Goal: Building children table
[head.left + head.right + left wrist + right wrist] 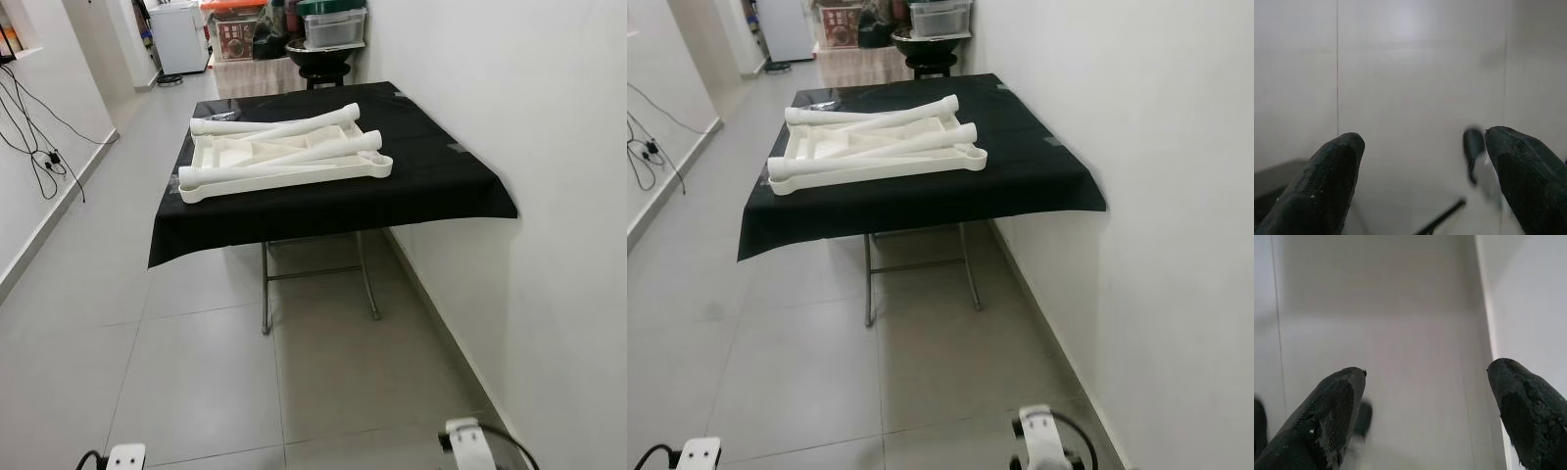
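Observation:
A white plastic children's tabletop point(227, 162) lies upside down on a folding table draped in black cloth point(431, 186), a few steps ahead of me against the right wall. Several white tube legs point(294, 124) lie loose across it, crossing each other. Both arms hang low at the bottom edge of the eye views. My left gripper point(1422, 147) is open over the grey floor tiles, nothing between its fingers. My right gripper point(1427, 377) is also open and holds nothing, near the foot of the wall.
The white wall point(549, 245) runs close along my right. Metal table legs point(266, 294) stand under the cloth. Black cables point(39, 147) hang on the left wall. Beyond the table are a black stool, storage boxes point(333, 24) and a white appliance point(181, 34).

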{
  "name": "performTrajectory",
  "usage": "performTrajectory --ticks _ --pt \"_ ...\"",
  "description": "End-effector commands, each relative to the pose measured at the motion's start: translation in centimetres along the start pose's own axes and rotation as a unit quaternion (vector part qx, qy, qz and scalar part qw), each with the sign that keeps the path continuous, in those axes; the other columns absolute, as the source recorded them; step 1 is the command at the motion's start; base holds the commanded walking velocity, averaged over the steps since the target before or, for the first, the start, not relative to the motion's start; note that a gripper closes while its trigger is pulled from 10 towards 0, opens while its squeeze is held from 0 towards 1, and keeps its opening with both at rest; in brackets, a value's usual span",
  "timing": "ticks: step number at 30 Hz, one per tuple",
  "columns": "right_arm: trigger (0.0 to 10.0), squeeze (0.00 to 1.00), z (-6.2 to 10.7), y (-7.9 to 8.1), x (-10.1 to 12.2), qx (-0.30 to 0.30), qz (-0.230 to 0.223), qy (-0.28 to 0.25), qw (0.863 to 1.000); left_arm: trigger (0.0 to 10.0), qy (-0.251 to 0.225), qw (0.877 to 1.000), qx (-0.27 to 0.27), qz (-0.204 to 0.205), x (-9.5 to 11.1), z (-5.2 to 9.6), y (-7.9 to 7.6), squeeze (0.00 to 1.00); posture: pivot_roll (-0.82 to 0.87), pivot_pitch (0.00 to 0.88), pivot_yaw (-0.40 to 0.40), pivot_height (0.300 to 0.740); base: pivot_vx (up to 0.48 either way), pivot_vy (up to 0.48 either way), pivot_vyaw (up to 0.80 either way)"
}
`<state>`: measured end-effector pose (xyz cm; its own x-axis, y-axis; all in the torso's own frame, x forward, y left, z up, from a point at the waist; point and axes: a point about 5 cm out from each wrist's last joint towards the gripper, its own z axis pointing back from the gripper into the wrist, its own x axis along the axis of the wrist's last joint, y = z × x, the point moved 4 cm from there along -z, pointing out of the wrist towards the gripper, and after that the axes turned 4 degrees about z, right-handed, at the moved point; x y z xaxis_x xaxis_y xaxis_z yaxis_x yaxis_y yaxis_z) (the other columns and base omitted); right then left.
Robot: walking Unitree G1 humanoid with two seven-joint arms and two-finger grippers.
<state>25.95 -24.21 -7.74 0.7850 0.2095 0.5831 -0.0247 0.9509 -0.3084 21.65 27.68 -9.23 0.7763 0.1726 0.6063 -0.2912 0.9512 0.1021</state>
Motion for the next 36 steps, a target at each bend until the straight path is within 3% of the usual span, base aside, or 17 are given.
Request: performTrajectory --ticks 1,2,3,4,7,8,11,12,13,16,17,18,21,24,29,31,36 --pt "10.0 0.00 -0.1 -0.2 3.2 -0.012 0.003 -0.048 0.999 10.0 -0.057 0.998 0.000 0.014 3.4 -0.1 0.3 0.00 0.00 0.000 0.009 0.740 0.000 0.000 0.00" --pt "10.0 0.00 0.0 -0.5 5.8 -0.020 0.017 -0.084 0.996 10.0 -0.103 0.995 -0.008 0.005 6.0 0.0 -0.1 0.00 0.00 0.000 0.004 0.740 0.000 0.000 0.00" --pt "10.0 0.00 0.0 -0.5 5.8 -0.020 0.017 -0.084 0.996 10.0 -0.103 0.995 -0.008 0.005 6.0 0.0 -0.1 0.00 0.00 0.000 0.004 0.740 0.000 0.000 0.00" --pt "10.0 0.00 0.1 -0.6 7.4 -0.026 0.028 -0.106 0.994 10.0 -0.132 0.991 -0.014 -0.002 7.7 0.2 -0.4 0.00 0.00 0.000 0.003 0.740 0.000 0.000 0.00" --pt "10.0 0.00 1.6 -0.1 15.3 -0.025 0.062 -0.221 0.973 10.0 -0.269 0.962 -0.046 -0.026 15.0 2.0 -3.1 0.00 -0.02 0.000 -0.013 0.740 0.000 0.000 0.00" --pt "10.0 0.00 1.6 -0.1 15.3 -0.025 0.062 -0.221 0.973 10.0 -0.269 0.962 -0.046 -0.026 15.0 2.0 -3.1 0.00 -0.02 0.000 -0.013 0.740 0.000 0.000 0.00" --pt "10.0 0.00 3.7 2.1 19.8 0.025 0.062 -0.311 0.948 10.0 -0.397 0.906 -0.102 -0.101 18.7 5.5 -7.6 0.00 -0.04 0.000 -0.024 0.740 0.000 0.000 0.00" --pt "10.0 0.00 3.7 2.1 19.8 0.025 0.062 -0.311 0.948 10.0 -0.397 0.906 -0.102 -0.101 18.7 5.5 -7.6 0.00 -0.04 0.000 -0.024 0.740 0.000 0.000 0.00" --pt "10.0 0.00 4.4 3.1 20.4 0.050 0.053 -0.335 0.939 10.0 -0.424 0.891 -0.118 -0.113 18.9 6.7 -8.9 0.00 -0.04 0.000 -0.032 0.740 0.000 0.000 0.00" --pt "10.0 0.00 5.4 4.5 20.5 0.086 0.039 -0.361 0.928 10.0 -0.435 0.882 -0.153 -0.101 18.5 8.0 -10.4 0.00 -0.03 0.000 -0.036 0.740 0.000 0.000 0.00" --pt "10.0 0.00 6.4 5.8 20.3 0.124 0.005 -0.374 0.919 10.0 -0.439 0.875 -0.184 -0.086 17.7 9.1 -11.7 0.00 -0.03 0.000 -0.042 0.740 0.000 0.000 0.00" --pt "10.0 0.00 6.4 5.8 20.3 0.124 0.005 -0.374 0.919 10.0 -0.439 0.875 -0.184 -0.086 17.7 9.1 -11.7 0.00 -0.03 0.000 -0.042 0.740 0.000 0.000 0.00" --pt "10.0 0.00 9.4 7.4 19.2 0.186 -0.064 -0.399 0.895 10.0 -0.437 0.865 -0.239 -0.065 15.3 11.2 -14.2 0.00 -0.02 0.000 -0.044 0.740 0.000 0.000 0.00" --pt "10.0 0.00 10.9 6.9 19.2 0.188 -0.078 -0.423 0.883 10.0 -0.433 0.858 -0.269 -0.060 14.7 12.0 -15.0 0.00 -0.04 0.000 -0.028 0.740 0.000 0.000 0.00" --pt "10.0 0.00 11.7 6.0 18.6 0.173 -0.077 -0.442 0.877 10.0 -0.439 0.848 -0.288 -0.075 14.7 12.8 -15.3 0.00 -0.04 0.000 -0.022 0.740 0.000 0.000 0.00" --pt "10.0 0.00 13.3 6.0 17.8 0.180 -0.071 -0.466 0.863 10.0 -0.437 0.848 -0.289 -0.075 14.1 13.5 -15.1 0.00 -0.05 0.000 -0.010 0.740 0.000 0.000 0.00" --pt "10.0 0.00 13.9 6.2 17.6 0.198 -0.077 -0.464 0.860 10.0 -0.431 0.854 -0.283 -0.067 14.3 14.1 -14.7 0.00 -0.04 0.000 -0.008 0.740 0.000 0.000 0.00"
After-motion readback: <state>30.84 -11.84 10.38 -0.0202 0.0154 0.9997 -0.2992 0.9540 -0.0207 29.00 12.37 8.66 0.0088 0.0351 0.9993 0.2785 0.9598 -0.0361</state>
